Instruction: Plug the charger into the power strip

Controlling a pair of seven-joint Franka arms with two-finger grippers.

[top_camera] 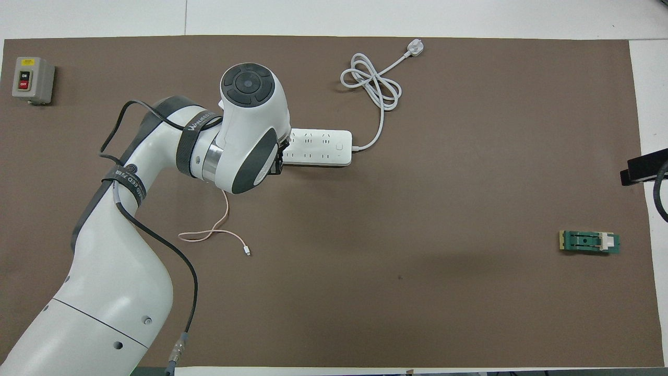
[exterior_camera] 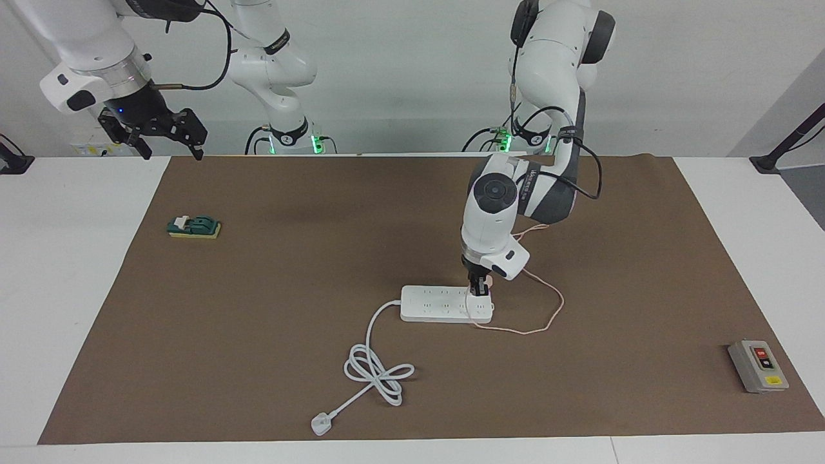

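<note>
- Two views split the story: the facing one showed the left gripper [exterior_camera: 477, 288] clamped tight on the charger [exterior_camera: 488, 283] at the power strip's [exterior_camera: 438, 304] end toward the left arm; overhead, the arm's wrist hid that grip.
- Overhead alone showed the pink cable's white connector [top_camera: 247, 252] lying on the brown mat [top_camera: 417, 209], nearer the robots than the strip.
- The right gripper [exterior_camera: 169, 149] waited, fingers spread wide, over the mat's corner.

Left arm stretched out over the mat, wrist bent straight down, left gripper [exterior_camera: 478, 288] low with fingertips closed on the charger. Right arm waits, raised near its base; right gripper [exterior_camera: 169, 145] hangs with fingers spread wide.
</note>
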